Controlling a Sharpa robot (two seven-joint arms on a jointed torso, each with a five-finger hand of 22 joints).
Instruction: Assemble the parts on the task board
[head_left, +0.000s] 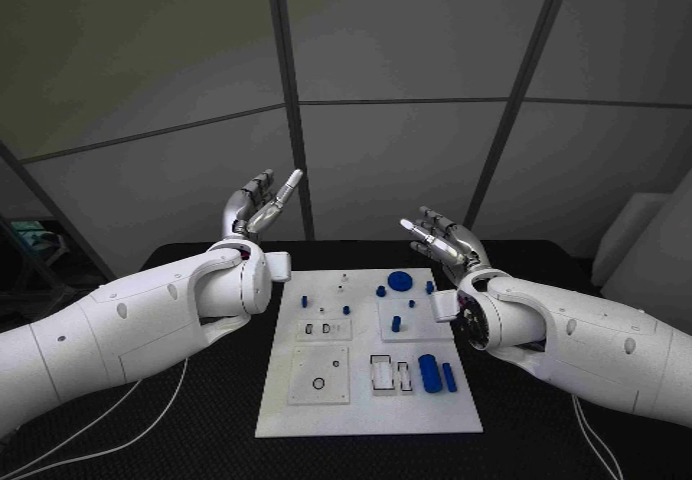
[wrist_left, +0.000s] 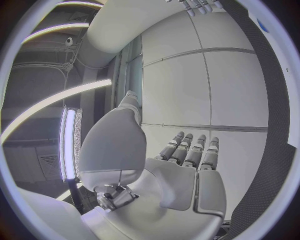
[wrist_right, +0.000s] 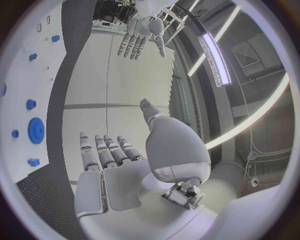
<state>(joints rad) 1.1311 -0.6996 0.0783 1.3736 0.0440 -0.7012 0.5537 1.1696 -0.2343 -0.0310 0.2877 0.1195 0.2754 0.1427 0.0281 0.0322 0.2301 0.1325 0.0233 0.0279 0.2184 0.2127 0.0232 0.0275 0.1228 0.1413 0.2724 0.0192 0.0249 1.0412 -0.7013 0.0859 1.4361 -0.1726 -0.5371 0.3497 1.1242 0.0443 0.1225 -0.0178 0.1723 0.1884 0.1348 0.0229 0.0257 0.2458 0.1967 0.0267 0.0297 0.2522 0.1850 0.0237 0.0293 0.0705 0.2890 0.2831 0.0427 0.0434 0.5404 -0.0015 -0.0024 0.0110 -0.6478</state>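
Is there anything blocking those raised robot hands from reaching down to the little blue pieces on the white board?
Nothing visible. Both the left robot hand and right robot hand are raised, open, beyond the task board; only open air separates them from the blue parts.

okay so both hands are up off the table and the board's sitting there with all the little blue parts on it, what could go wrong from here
Both the left hand and right hand are raised and hold nothing. Coming down, either arm could brush the task board and shift it. Several small blue parts lie close together near the right arm; fingers reaching for one might knock its neighbours. The large blue gear sits right below the right hand, so a low descent could bump it.
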